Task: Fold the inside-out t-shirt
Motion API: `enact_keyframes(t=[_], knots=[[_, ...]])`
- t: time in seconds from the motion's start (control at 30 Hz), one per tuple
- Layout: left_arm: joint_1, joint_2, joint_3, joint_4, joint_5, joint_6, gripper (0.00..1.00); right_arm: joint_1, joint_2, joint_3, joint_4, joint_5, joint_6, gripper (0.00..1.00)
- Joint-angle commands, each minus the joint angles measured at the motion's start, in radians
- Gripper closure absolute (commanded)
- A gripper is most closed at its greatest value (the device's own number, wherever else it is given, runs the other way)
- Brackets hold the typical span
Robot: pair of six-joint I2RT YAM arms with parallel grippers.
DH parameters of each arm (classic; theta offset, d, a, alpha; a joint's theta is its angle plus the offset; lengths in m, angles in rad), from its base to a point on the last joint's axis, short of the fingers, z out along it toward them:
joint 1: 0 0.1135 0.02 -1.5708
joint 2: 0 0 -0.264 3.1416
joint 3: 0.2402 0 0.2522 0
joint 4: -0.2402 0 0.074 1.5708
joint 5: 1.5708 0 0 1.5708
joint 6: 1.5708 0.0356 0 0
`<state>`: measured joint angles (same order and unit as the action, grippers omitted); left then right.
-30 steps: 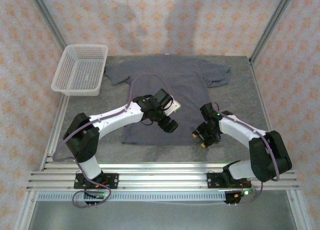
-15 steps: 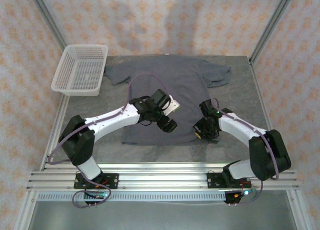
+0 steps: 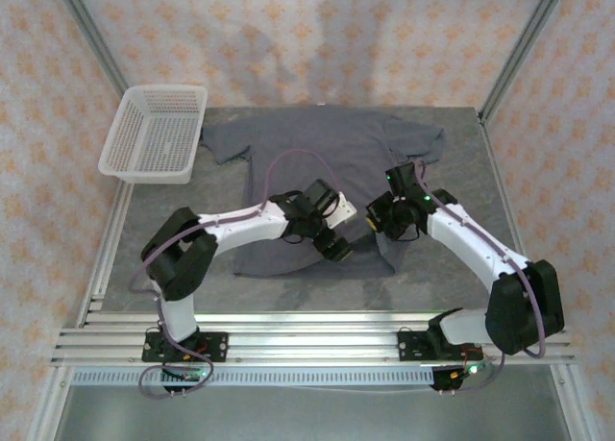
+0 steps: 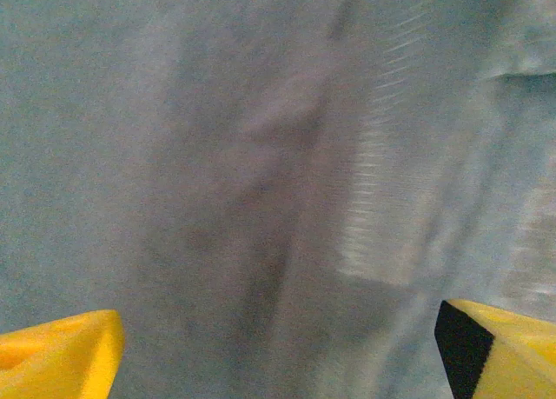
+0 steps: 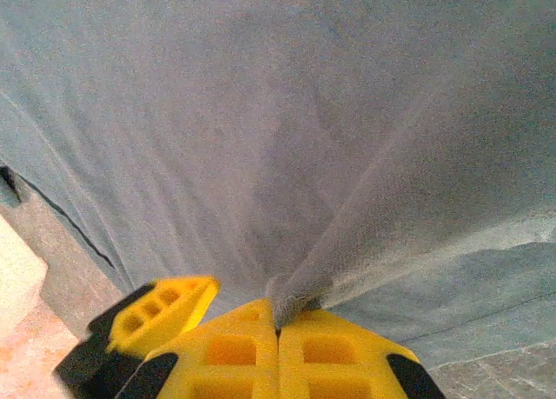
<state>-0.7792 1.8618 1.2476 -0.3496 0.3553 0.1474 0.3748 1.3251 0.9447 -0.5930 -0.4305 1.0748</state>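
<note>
My right tool [image 5: 278, 325] has just snapped shut on a pinch of the t-shirt [image 3: 317, 153]. A second ago it stood half open by the hem's right corner, close to the tabletop's near edge. Now it sits further in toward the middle, with cloth pulled up into a small tent between its closed yellow fingers. My left tool [image 4: 278, 351] has slid rightward along the hem, and its jaws have spread wider; it hangs over the cloth holding nothing.

I read this as the first fold getting under way. One side is gripped and the other has no hold yet, so the lift would be lopsided until my left tool takes a hold too.

The shirt is soft slate-grey knit, thin enough to draw taut ridges that fan out from the pinch. It lies spread over the middle of the grey tabletop [image 3: 461, 172], with the sleeves toward the far edge and the hem toward the near edge. A white mesh basket [image 3: 154, 132], rigid and rectangular, sits at the far-left corner, just beside the left sleeve.
</note>
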Motion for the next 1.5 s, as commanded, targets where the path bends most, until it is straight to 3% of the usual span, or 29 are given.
enact_keyframes(t=[0.0, 0.13, 0.3, 0.33, 0.47, 0.5, 0.57, 0.63, 0.73, 0.8, 0.9, 1.0, 1.07, 1.17, 1.3, 1.37, 1.47], knots=[[-0.005, 0.027, 0.050, -0.008, -0.148, -0.023, 0.07, -0.008, -0.045, 0.029, -0.017, -0.001, 0.029, 1.00], [0.002, 0.042, 0.042, -0.035, -0.287, -0.061, 0.16, -0.031, -0.069, 0.029, -0.030, 0.004, 0.030, 1.00], [0.064, -0.011, 0.004, -0.046, -0.379, -0.145, 0.43, -0.069, -0.083, 0.020, -0.085, 0.038, -0.034, 1.00], [0.072, -0.026, 0.000, -0.049, -0.379, -0.149, 0.49, -0.072, -0.081, 0.016, -0.090, 0.046, -0.049, 1.00], [0.109, -0.071, 0.008, -0.070, -0.270, -0.188, 0.92, -0.059, -0.075, -0.001, -0.032, 0.032, -0.136, 1.00], [0.117, -0.080, 0.009, -0.071, -0.246, -0.206, 1.00, -0.050, -0.081, -0.007, 0.001, 0.026, -0.171, 0.96], [0.131, -0.098, 0.015, -0.065, -0.199, -0.242, 1.00, 0.003, -0.120, -0.015, 0.051, 0.076, -0.301, 0.77], [0.142, -0.109, 0.028, -0.062, -0.145, -0.273, 1.00, 0.087, -0.185, -0.044, 0.098, 0.181, -0.435, 0.65], [0.149, -0.116, 0.062, -0.061, -0.097, -0.302, 1.00, 0.207, -0.272, -0.160, 0.278, 0.283, -0.592, 0.57], [0.152, -0.112, 0.095, -0.077, -0.082, -0.310, 1.00, 0.287, -0.304, -0.256, 0.477, 0.273, -0.703, 0.57], [0.163, -0.101, 0.154, -0.117, -0.073, -0.328, 1.00, 0.443, -0.264, -0.364, 0.754, 0.399, -0.908, 0.64], [0.174, -0.102, 0.215, -0.153, -0.055, -0.350, 1.00, 0.507, -0.078, -0.412, 0.987, 0.511, -1.059, 0.78], [0.176, -0.109, 0.251, -0.176, -0.047, -0.350, 1.00, 0.514, 0.063, -0.385, 1.090, 0.536, -1.133, 0.87], [0.175, -0.127, 0.292, -0.213, -0.040, -0.346, 1.00, 0.518, 0.268, -0.342, 1.316, 0.671, -1.236, 0.99], [0.176, -0.163, 0.328, -0.250, -0.033, -0.337, 1.00, 0.494, 0.508, -0.238, 1.513, 0.843, -1.348, 1.00], [0.174, -0.182, 0.340, -0.270, -0.024, -0.327, 1.00, 0.457, 0.542, -0.194, 1.533, 0.888, -1.338, 1.00], [0.175, -0.204, 0.364, -0.306, 0.010, -0.306, 1.00, 0.371, 0.500, -0.168, 1.465, 0.825, -1.289, 1.00]])
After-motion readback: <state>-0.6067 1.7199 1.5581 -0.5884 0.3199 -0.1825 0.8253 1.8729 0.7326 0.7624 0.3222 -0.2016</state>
